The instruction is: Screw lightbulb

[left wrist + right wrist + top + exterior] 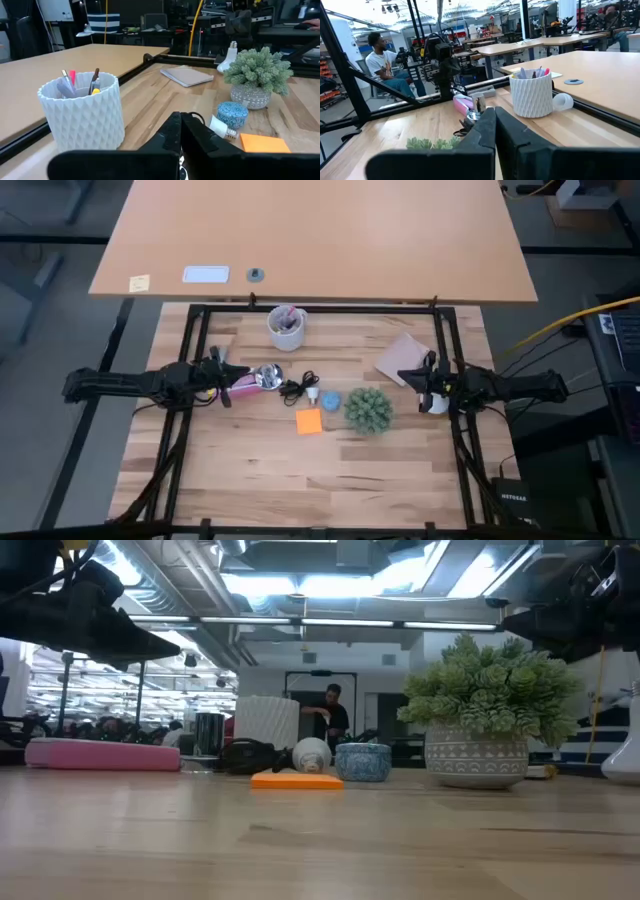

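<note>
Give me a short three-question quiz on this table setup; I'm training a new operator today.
1. True or false: the lightbulb lies on the table, held by neither gripper.
2. Which thing sits between the lightbulb and the potted plant? A) blue bowl B) pen cup C) notebook
3. Fill in: the orange sticky note lies flat on the ____.

Key: 1 true, since the left gripper and right gripper are both shut on nothing, out at the table's sides. 2 A. 3 table.
</note>
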